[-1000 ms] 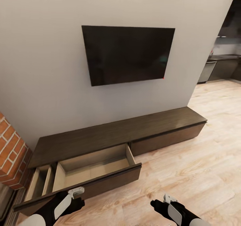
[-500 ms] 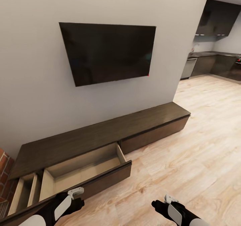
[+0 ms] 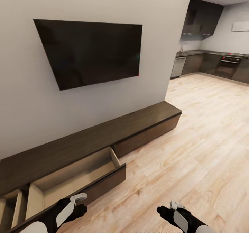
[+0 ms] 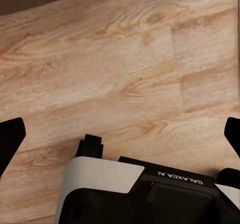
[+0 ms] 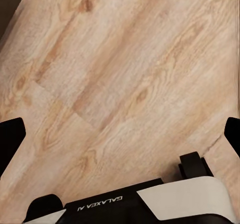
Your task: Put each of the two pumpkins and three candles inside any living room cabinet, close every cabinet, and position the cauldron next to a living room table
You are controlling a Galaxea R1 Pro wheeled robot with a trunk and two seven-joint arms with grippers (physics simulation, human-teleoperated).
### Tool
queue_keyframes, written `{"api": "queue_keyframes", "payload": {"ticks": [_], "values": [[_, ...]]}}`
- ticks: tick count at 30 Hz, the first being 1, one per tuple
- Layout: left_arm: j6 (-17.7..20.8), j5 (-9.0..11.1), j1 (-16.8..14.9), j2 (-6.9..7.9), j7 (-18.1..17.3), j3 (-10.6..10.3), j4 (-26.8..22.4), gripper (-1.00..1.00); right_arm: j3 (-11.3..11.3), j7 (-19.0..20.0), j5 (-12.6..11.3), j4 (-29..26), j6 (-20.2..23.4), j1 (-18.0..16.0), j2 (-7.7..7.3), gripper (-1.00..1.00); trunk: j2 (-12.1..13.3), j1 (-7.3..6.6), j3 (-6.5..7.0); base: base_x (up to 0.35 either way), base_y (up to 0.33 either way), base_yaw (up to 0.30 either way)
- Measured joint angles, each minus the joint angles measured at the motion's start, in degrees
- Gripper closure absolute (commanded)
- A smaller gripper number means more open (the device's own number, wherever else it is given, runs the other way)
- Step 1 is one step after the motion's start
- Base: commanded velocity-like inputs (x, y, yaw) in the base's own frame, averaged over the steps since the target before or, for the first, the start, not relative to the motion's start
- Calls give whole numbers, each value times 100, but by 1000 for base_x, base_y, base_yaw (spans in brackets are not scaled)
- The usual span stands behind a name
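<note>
Grippers come first, nearest to us: our left gripper [image 3: 80, 199] and right gripper [image 3: 172, 205] hang low over the plank floor [image 3: 207, 139]. In the wrist views the fingertips [image 4: 11, 139] of the left and the fingertips [image 5: 12, 136] of the right stand far apart at the edges, so both are spread wide and hold nothing; they touch nothing, with bare floor between them.

Just beyond the left gripper is the cabinet [image 3: 103, 136], a long dark-brown console along the wall. Its wide drawer [image 3: 76, 177] is pulled out and its beige inside looks empty; a second open compartment [image 3: 12, 208] is beside it. Above hangs a television [image 3: 90, 51], and far off to the right is the kitchen [image 3: 214, 60].

We judge that we are on the way to collect something. The next move asks us to find a pumpkin or candle, then bring it to this open drawer.
</note>
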Motion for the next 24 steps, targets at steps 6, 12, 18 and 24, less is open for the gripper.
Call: {"api": "queue_keyframes", "payload": {"ticks": [6,12,18,24], "values": [[0,0,-1,0,0,-1,0,-100,0,0,-3,1,-47,0,4,-100,0,0,-30,0,0,-250],[0,0,-1,0,0,-1,0,-100,0,0,3,-1,-52,0,4,-100,0,0,-59,0,0,-250],[0,0,-1,0,0,-1,0,-100,0,0,4,-1,-58,0,11,-100,0,0,-89,0,0,-248],[0,0,0,0,0,-1,0,-100,0,0,2,0,-61,0,13,-100,0,0,-122,0,0,-236]]}}
